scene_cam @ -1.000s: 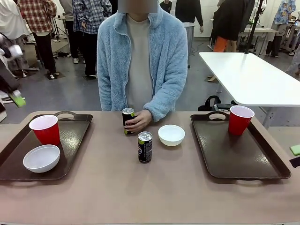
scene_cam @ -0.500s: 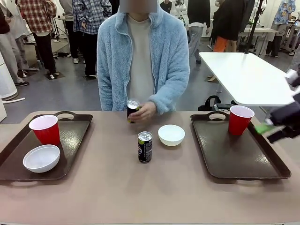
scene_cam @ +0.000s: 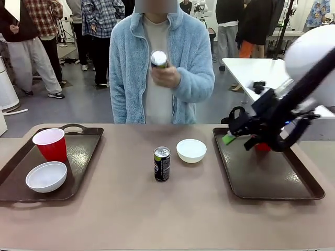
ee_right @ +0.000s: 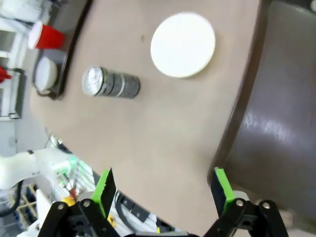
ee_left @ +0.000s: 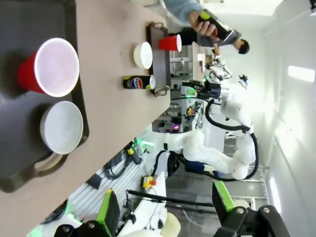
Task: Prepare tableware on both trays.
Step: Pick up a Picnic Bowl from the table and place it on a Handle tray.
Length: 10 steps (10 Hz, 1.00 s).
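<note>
Jaws wide and empty, the right gripper [ee_right: 163,187] hovered above the right tray [scene_cam: 272,178], apparently bound for the bowl [scene_cam: 191,150] and can [scene_cam: 162,163] standing on the tabletop [scene_cam: 157,219], while a person's hand [scene_cam: 166,76] held another can [scene_cam: 158,58] aloft.

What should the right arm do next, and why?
Probably ease the right gripper, hovering open over the right tray by its left rim, leftward and down to the white bowl on the bare table. The left tray already holds a red cup and a second bowl; the right tray has bare floor for this one, the piece nearest that gripper.
</note>
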### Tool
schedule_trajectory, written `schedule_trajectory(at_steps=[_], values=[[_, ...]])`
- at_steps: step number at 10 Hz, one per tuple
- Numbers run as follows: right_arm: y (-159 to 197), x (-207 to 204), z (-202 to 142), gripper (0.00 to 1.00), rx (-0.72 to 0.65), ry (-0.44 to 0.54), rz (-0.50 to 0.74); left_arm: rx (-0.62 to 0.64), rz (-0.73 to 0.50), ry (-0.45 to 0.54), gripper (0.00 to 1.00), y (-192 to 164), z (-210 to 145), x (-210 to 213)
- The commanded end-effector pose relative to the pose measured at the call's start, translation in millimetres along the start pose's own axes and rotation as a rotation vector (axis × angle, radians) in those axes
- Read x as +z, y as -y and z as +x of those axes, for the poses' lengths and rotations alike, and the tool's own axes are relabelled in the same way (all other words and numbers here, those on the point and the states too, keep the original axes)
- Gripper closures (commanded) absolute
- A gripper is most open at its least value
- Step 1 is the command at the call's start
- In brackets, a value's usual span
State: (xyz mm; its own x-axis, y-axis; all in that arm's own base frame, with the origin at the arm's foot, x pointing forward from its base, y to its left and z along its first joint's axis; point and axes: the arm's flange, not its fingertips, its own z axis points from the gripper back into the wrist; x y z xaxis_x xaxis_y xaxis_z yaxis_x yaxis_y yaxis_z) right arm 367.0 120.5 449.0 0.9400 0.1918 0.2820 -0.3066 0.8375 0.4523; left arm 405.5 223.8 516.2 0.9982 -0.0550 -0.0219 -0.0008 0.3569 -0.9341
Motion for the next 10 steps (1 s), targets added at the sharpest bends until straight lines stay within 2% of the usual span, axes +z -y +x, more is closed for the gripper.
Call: schedule_trajectory(at_steps=[1,2,4,5,6,7,8,9,10], values=[[3,-17,22,0.0,-0.018,0.048,0.021,-0.091,-0.045,0.02,0.0,-7,-11,11],[0,0,0,0.0,0.0,0.0,0.0,-0.109,-0.057,0.017,0.0,-12,-13,14],[0,0,0,0.0,0.0,0.0,0.0,-0.122,-0.045,0.023,0.0,-22,-15,32],[3,-11,12,0.0,0.004,0.009,-0.004,-0.115,-0.013,0.0,0.0,-34,-19,32],[12,-16,14,0.0,-0.022,0.013,-0.113,-0.104,0.039,-0.039,0.0,-47,-16,27],[7,-25,24,0.0,-0.019,-0.012,-0.148,-0.095,0.069,-0.095,0.0,-51,-17,15],[-2,-37,44,0.0,-0.042,-0.033,-0.199,-0.091,-0.012,0.007,0.0,-36,-18,24],[-10,-41,38,0.0,-0.079,-0.122,-0.292,-0.091,-0.012,0.007,0.0,-36,-18,24],[-20,-21,-8,0.0,-0.011,-0.315,-0.633,-0.091,-0.012,0.007,0.0,-36,-18,24]])
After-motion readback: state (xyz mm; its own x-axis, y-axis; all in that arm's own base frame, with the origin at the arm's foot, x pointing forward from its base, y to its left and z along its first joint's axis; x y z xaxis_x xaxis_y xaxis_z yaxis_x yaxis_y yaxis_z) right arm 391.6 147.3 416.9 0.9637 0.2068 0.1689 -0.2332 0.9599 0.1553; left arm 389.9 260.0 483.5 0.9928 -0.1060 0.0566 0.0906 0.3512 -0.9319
